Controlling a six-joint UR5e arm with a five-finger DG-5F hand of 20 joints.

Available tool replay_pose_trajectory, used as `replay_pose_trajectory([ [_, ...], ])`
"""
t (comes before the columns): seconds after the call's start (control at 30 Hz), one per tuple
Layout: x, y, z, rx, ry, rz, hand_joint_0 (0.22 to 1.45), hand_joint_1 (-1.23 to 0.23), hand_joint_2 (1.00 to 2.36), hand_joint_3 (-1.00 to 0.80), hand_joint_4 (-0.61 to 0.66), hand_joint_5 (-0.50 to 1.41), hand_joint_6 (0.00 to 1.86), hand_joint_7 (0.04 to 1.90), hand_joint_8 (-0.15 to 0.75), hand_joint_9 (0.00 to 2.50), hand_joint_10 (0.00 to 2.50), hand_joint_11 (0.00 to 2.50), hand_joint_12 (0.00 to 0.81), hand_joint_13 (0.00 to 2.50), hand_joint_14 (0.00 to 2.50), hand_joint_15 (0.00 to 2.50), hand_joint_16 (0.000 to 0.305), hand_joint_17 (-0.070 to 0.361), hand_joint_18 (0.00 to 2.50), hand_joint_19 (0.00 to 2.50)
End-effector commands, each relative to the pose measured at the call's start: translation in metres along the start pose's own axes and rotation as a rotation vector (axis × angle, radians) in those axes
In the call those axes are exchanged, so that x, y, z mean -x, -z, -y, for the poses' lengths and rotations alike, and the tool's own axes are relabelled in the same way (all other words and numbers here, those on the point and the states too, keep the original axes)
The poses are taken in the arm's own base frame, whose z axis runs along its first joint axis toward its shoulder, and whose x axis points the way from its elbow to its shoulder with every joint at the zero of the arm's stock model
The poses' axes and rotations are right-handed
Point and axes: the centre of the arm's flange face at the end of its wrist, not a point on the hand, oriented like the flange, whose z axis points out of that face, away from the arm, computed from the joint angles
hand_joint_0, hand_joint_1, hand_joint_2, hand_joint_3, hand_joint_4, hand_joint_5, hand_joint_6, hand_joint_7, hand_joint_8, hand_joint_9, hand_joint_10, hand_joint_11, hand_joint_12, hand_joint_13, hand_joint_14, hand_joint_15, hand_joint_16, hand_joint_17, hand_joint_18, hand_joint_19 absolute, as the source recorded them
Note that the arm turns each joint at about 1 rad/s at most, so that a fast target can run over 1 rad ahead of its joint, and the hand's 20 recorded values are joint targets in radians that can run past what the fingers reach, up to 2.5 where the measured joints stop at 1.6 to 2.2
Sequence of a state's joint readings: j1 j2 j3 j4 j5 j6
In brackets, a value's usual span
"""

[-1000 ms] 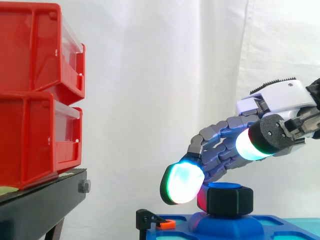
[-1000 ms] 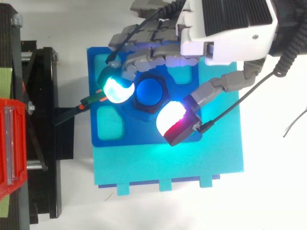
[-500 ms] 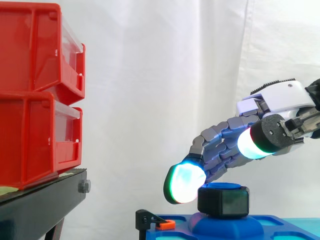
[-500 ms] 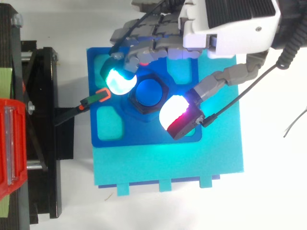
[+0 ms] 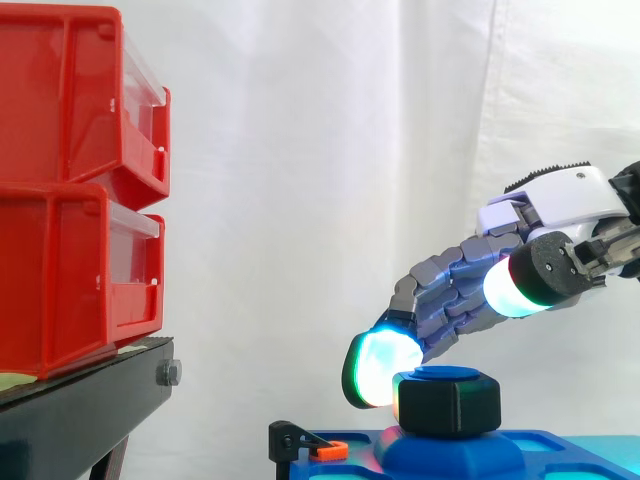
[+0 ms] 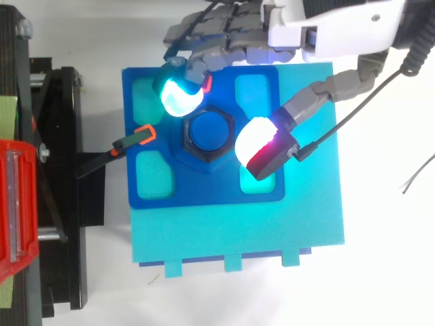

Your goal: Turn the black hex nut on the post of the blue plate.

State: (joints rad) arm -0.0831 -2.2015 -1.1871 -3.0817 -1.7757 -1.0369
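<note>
The black hex nut (image 6: 197, 152) is seated on the round blue post (image 6: 209, 130) at the middle of the blue plate (image 6: 204, 191), which is laid on a teal slab (image 6: 238, 231) on the white bench (image 6: 380, 258). The hand (image 6: 333, 30) is spread loosely over it and nothing is held. A cyan-green fingertip (image 6: 178, 97) is set at one corner of the nut. The white-and-red thumb pad (image 6: 262, 146) is placed just beside the opposite flank and, in the side view, is seen above the nut's level.

The nut is judged to be a stiff, light plastic part with a matt surface, so little slip is expected. Its flat sides are the places to be taken hold of, two opposite flats being pinched between fingertip and thumb. Resistance on the thread cannot be judged.

Whether the fingertip actually touches the nut cannot be settled. The thread is hidden by the nut, and the plate's lower part is cut off in the side view. The purpose of the small black-and-orange clip (image 6: 139, 137) at the plate's edge cannot be made out.
</note>
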Motion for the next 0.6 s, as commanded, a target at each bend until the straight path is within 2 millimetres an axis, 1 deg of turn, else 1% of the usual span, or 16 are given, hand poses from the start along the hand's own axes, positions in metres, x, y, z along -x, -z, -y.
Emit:
replay_pose_trajectory([
  [0.0, 0.003, -0.001, 0.0, 0.004, 0.002, 0.01, 0.46, -0.35, 1.0, -0.5, 0.2, -0.2, 0.5, 0.8, 0.24, 0.22, 0.0, 0.0, 0.364, 0.18, 0.0, 0.0, 0.053, 0.12, 0.0, 0.0],
  [0.13, 0.014, -0.005, -0.012, 0.014, 0.006, 0.021, 0.46, -0.35, 1.0, -0.5, 0.2, -0.2, 0.5, 0.8, 0.241, 0.22, 0.0, 0.0, 0.364, 0.18, 0.0, 0.0, 0.053, 0.12, 0.0, 0.0],
  [0.3, 0.021, -0.008, -0.023, 0.008, 0.009, 0.028, 0.46, -0.35, 1.0, -0.5, 0.2, -0.2, 0.5, 0.8, 0.241, 0.22, 0.0, 0.0, 0.364, 0.18, 0.0, 0.0, 0.053, 0.12, 0.0, 0.0],
  [0.47, 0.017, -0.013, -0.031, -0.012, 0.012, 0.043, 0.46, -0.35, 1.0, -0.5, 0.2, -0.2, 0.5, 0.8, 0.24, 0.22, 0.0, 0.0, 0.364, 0.18, 0.0, 0.0, 0.053, 0.12, 0.0, 0.0],
  [0.57, 0.012, -0.018, -0.043, -0.005, 0.018, 0.049, 0.46, -0.35, 1.0, -0.5, 0.2, -0.2, 0.5, 0.8, 0.24, 0.22, 0.0, 0.0, 0.364, 0.18, 0.0, 0.0, 0.053, 0.12, 0.0, 0.0],
])
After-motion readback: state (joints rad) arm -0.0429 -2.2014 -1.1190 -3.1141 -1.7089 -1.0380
